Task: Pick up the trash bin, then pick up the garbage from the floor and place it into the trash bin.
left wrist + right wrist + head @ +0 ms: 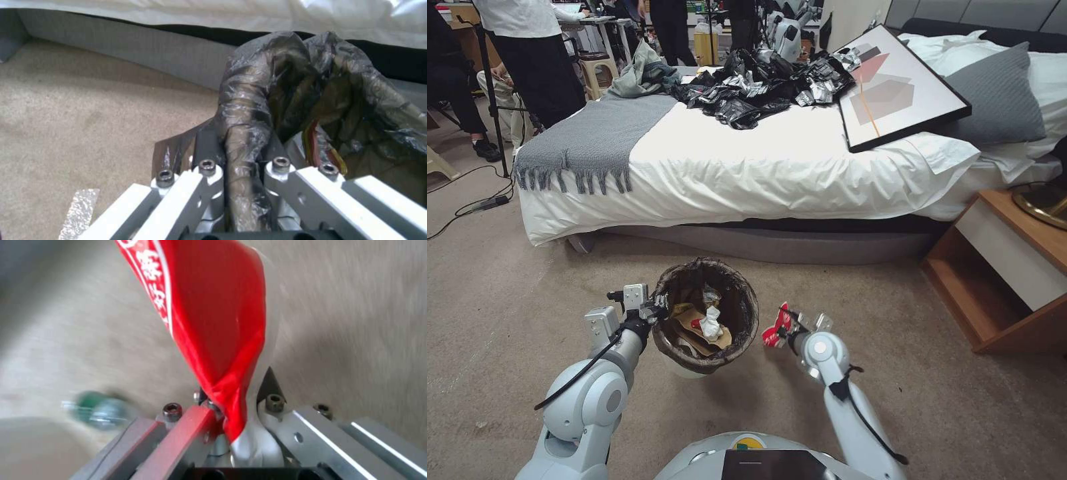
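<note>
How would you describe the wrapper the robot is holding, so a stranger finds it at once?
On the carpet before the bed, find the trash bin. Just to its right, the right gripper pinches the wrapper, the one bright red-and-white piece outside the bin.

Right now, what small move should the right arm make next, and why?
Probably lift the right gripper up and a little away from the trash bin. Its jaws are shut on a red-and-white wrapper just beside the rim, and the left gripper holds the bin there, mouth open.

Pale grey-white arms with round joints, black cables along each; silver hands (650, 308) (790, 328) fastened with dark hex screws.
</note>
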Available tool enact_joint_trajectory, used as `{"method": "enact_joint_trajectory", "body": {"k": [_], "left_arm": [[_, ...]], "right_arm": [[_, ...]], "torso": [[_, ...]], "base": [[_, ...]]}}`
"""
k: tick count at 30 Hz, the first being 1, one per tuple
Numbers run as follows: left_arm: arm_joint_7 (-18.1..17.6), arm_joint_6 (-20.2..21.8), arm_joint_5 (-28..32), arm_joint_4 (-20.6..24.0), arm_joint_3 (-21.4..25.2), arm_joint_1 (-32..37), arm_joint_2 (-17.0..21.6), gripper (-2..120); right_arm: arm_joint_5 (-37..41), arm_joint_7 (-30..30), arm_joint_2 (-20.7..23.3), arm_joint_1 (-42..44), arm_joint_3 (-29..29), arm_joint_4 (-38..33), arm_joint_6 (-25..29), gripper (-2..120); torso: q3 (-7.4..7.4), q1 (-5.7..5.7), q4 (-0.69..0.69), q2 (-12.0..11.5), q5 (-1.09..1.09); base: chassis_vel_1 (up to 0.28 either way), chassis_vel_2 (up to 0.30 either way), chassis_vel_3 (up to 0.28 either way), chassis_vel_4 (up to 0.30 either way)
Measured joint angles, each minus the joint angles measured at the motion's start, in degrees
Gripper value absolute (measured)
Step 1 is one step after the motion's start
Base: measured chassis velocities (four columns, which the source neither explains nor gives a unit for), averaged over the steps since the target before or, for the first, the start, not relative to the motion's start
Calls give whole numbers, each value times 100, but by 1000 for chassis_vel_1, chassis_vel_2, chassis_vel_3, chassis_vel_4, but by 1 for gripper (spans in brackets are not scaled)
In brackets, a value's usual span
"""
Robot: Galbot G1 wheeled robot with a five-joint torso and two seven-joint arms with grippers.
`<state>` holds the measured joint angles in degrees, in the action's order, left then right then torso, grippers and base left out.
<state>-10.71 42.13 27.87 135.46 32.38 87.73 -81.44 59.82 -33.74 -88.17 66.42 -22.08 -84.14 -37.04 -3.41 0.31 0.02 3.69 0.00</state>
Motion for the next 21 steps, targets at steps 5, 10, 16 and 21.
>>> {"method": "enact_joint_trajectory", "body": {"k": [5, 10, 16, 21], "left_arm": [[-2, 0, 13, 1, 21, -7, 12, 5], [-2, 0, 28, 1, 37, -16, 26, 5], [-3, 0, 46, -10, 53, -26, 40, 5], [-3, 0, 53, -77, 52, -60, 34, 5]], "right_arm": [[91, -67, 103, 72, 14, -340, -55, 0], [145, -106, 202, 119, 18, -657, -99, 0], [257, -188, 356, 178, 20, -1146, -176, 0], [670, -486, 793, 213, -68, -2325, -405, 0]], "torso": [[0, 0, 0, 0, 0], [1, 0, 0, 0, 0], [1, 0, 0, 0, 1], [1, 0, 0, 1, 0]], "base": [[0, 0, 0, 0], [0, 0, 0, 0], [0, 0, 0, 0], [0, 0, 0, 0]]}}
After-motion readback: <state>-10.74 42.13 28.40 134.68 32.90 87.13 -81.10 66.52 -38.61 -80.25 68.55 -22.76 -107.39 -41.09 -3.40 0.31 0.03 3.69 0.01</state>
